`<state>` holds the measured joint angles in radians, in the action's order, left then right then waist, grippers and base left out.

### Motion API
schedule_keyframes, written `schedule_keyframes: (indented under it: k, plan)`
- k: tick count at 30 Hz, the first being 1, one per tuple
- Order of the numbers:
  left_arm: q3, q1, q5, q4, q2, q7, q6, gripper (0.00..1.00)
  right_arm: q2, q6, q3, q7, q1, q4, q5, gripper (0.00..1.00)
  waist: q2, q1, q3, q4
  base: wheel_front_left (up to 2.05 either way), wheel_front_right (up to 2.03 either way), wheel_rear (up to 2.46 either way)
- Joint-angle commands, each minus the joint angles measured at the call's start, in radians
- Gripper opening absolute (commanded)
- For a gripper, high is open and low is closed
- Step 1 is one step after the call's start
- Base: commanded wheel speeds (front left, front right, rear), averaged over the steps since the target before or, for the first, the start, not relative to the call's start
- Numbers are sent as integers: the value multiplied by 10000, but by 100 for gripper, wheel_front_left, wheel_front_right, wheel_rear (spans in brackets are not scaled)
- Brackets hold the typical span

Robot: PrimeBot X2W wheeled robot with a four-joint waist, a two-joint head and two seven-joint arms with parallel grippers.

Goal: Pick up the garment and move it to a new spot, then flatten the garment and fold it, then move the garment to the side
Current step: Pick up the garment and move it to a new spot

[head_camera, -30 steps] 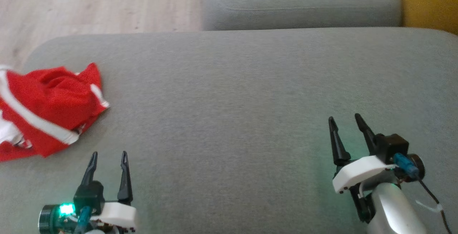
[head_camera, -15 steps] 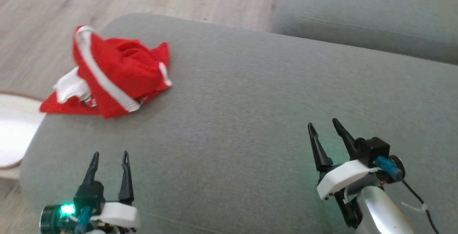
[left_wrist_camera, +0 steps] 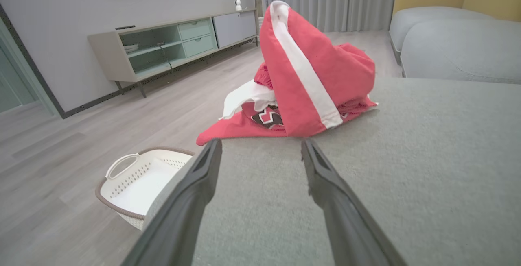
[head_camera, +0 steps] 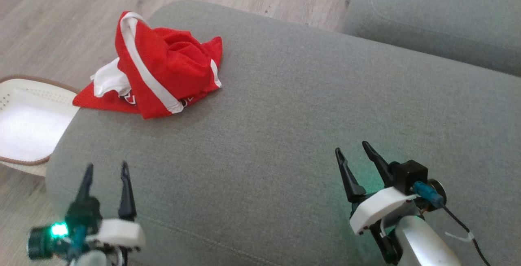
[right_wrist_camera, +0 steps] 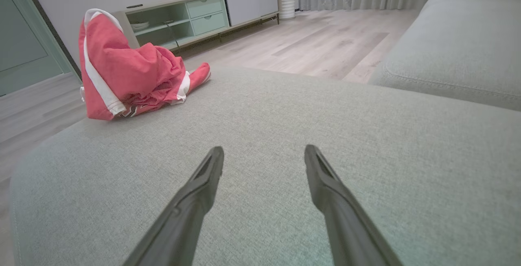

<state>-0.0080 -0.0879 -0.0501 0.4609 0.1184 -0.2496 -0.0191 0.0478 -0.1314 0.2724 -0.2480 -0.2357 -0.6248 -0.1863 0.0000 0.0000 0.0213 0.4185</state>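
Left wrist view: red garment (left_wrist_camera: 321,70) with illegible dark-and-white print (left_wrist_camera: 269,118).

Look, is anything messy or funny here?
Yes. The red fabric garment with white stripes lies crumpled in a heap at the far left corner of the grey fabric cushion, one tip poking past the edge near the white plastic basket on the floor. The left gripper and right gripper are open, not touching it.

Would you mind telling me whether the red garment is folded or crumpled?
Crumpled: the garment sits in a bunched heap on the cushion, one striped edge peaking upward.
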Motion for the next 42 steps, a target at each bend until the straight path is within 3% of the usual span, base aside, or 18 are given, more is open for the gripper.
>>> schedule_keyframes:
  k: [1, 6, 17, 25, 30, 32, 38, 42]
  plan:
    - [441, -866, 60, -328, 276, -122, -63, 100, 24, 7, 252, -138, -498, 220, 9, 100, 0, 0, 138, -65, 0, 0, 0]
    - [814, -2041, -179, 166, 644, -122, 104, 100, 24, 7, 346, -138, -714, 230, 191, 100, 0, 0, 650, -390, 0, 0, 0]
    - [849, -5572, -1043, 3251, 2301, -115, 1391, 100, 82, 7, 558, -138, -1482, 627, 600, 100, 0, 0, 2338, -1581, 0, 0, 0]
    - [192, -6849, -1816, 4713, 3009, -27, 1493, 100, 275, 7, 559, -138, -1676, 843, 624, 100, 0, 0, 2996, -2177, 0, 0, 0]
    - [214, -7207, -2116, 5693, 3047, 205, 1494, 100, 301, 7, 559, -138, -1760, 869, 585, 100, 0, 0, 3123, -2428, 0, 0, 0]
    - [154, -7282, -2180, 5914, 2981, 179, 1495, 0, 295, 7, 527, -138, -1755, 877, 562, 100, 0, 0, 3082, -2481, 0, 0, 0]
    - [-261, -7416, -2044, 5773, 3105, -42, 1496, 0, 245, 7, 403, -138, -1592, 895, 478, 100, 0, 0, 2622, -2590, 0, 0, 0]
    - [-725, -7643, -1763, 4590, 3203, -113, 1496, 0, 151, 7, 349, -138, -1352, 887, 349, 100, 0, 0, 1903, -2731, 0, 0, 0]
